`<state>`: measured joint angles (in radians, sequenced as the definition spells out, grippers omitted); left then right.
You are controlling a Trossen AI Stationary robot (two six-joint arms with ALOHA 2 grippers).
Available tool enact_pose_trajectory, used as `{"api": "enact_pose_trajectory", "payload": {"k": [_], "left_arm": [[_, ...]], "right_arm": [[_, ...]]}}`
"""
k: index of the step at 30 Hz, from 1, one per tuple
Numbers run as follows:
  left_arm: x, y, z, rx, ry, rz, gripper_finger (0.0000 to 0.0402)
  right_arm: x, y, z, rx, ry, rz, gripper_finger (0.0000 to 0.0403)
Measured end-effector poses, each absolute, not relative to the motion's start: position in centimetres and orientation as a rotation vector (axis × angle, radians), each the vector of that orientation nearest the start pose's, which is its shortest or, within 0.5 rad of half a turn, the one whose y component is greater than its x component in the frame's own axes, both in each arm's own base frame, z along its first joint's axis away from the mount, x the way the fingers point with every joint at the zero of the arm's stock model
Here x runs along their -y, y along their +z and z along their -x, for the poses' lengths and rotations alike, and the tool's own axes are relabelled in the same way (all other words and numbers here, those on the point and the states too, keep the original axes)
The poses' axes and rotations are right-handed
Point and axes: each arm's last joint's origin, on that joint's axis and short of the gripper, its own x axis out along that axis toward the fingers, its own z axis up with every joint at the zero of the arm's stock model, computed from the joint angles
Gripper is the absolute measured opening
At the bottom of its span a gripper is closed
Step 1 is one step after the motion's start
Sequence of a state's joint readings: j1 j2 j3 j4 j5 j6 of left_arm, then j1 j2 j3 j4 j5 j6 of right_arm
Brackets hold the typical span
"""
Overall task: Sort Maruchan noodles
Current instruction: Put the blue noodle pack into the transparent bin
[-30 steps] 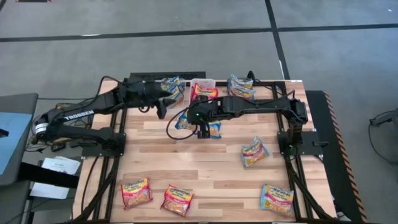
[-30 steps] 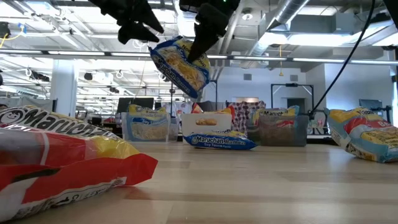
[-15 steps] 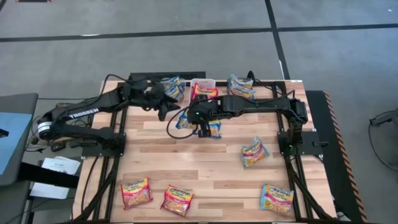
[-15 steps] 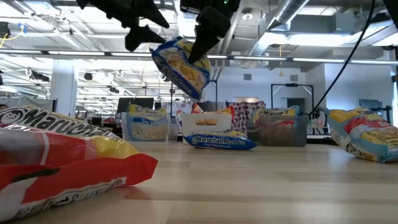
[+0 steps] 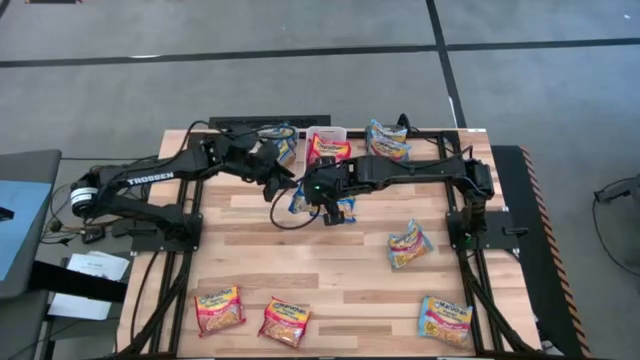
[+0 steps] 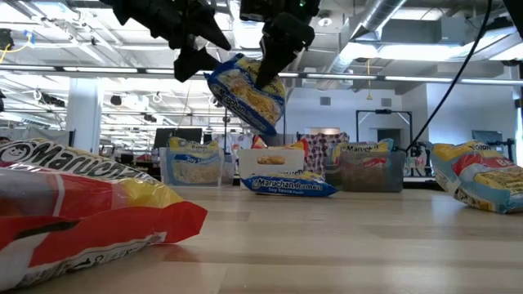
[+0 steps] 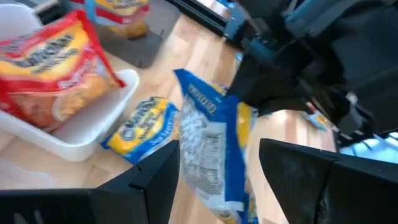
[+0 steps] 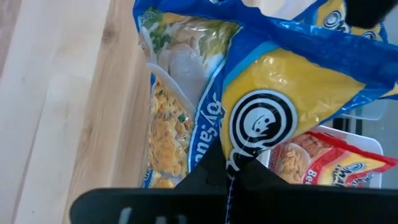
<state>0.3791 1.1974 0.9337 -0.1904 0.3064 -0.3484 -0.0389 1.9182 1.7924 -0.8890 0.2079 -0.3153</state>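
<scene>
The right gripper [image 6: 274, 69] dangles a clenched blue packet [image 6: 245, 94] lengthwise between the spread left gripper [image 7: 217, 168] fingers.

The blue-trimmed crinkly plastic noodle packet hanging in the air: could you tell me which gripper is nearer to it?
Right. The right gripper is shut on the blue-trimmed noodle packet, pinching its upper edge above the table. The left gripper, open, hovers just beside it without contact.
</scene>
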Motion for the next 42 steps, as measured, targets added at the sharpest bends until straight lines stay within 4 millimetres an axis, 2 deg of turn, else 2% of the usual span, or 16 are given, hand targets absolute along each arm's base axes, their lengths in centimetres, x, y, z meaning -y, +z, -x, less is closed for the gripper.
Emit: {"api": "enact_pose_trajectory", "payload": {"k": [11, 16, 27, 35, 42], "left_arm": [[-9.1, 28.4, -26.6, -0.445, 0.109, 0.560, 0.0208], [-8.9, 28.4, -27.1, -0.440, 0.015, 0.577, 0.0208], [-8.0, 28.1, -27.4, -0.462, -0.061, 0.570, 0.0208], [-8.1, 27.8, -27.3, -0.487, 0.017, 0.562, 0.0208], [-7.9, 27.7, -27.2, -0.507, -0.043, 0.582, 0.0208]], "right_arm": [[0.6, 29.9, -41.1, -1.036, -0.021, 0.389, 0.0006], [0.6, 29.9, -41.1, -1.036, -0.023, 0.387, 0.0006], [0.9, 29.7, -40.9, -1.061, -0.040, 0.359, 0.0006], [-0.1, 29.8, -41.1, -1.042, -0.025, 0.363, 0.0006], [-0.5, 29.8, -41.1, -1.037, -0.019, 0.370, 0.0006]]}}
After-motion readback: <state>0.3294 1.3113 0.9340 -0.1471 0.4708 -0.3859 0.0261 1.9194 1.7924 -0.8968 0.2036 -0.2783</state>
